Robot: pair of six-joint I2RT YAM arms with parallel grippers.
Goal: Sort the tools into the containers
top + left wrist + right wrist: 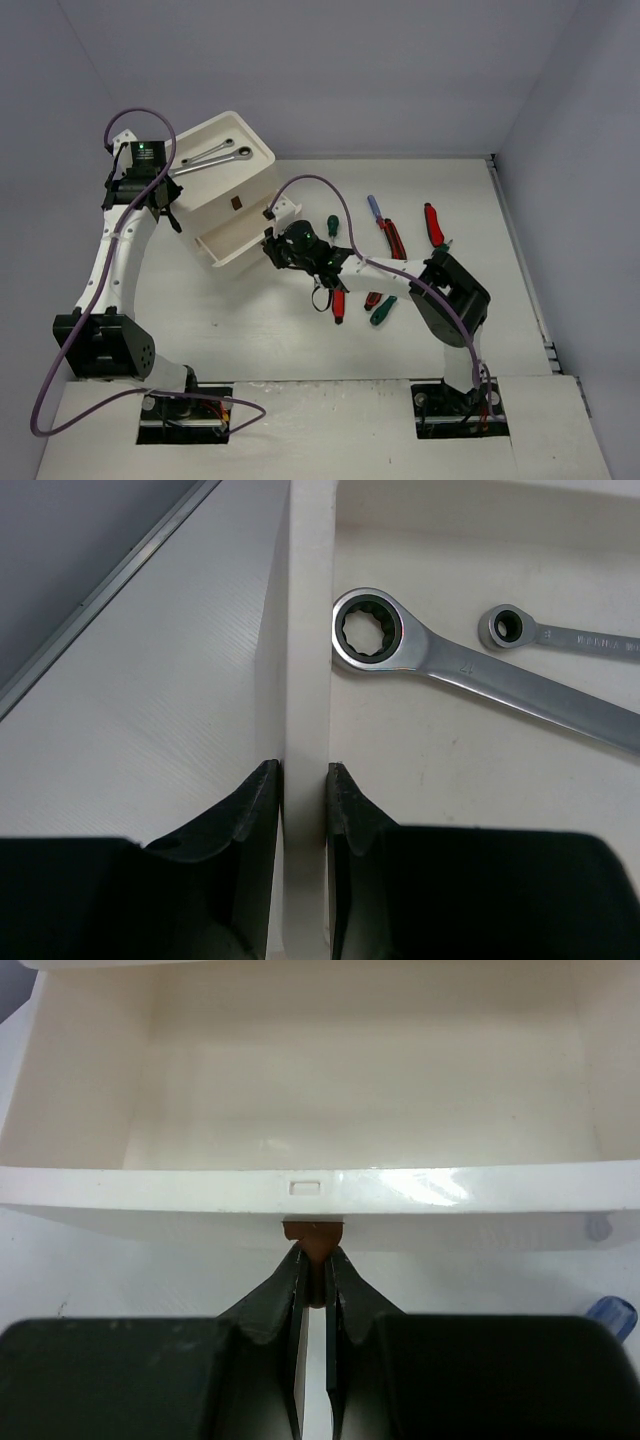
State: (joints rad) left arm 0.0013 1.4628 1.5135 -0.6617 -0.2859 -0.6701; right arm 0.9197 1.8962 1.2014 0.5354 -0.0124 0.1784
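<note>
The right claw point(313, 1255) is pinched narrow on the brown handle tab point(313, 1232) of a drawer point(200, 1186). The drawer stands pulled out of the white box point(228, 192) toward the claw, and nothing lies on its pale floor ahead of the fingertips.

The left claw point(303, 775) is on the box's far side from the right one. It is closed down on the rim of the tray point(306, 630) that tops the box, one finger outside the wall and one inside. Just beyond that claw and to its right, in the tray, lie two silver ratchet wrenches. The larger wrench point(450, 665) has its ring head close to the rim, and the smaller wrench point(560, 635) lies past it.

Most of the tools sit on the worktop point(250, 320), behind the right claw and out along its arm. A dark green screwdriver point(332, 225) lies just beside the wrist. A red handle point(338, 305) and a second green screwdriver point(383, 310) poke out from under the forearm, partly hidden by it. Farther back, well apart from the claw, are a blue-handled screwdriver point(373, 207), red-black pliers point(393, 238) and red-handled cutters point(433, 224).

Nothing stands between the open drawer and the right claw. The right arm's cable loops over the loose tools.
</note>
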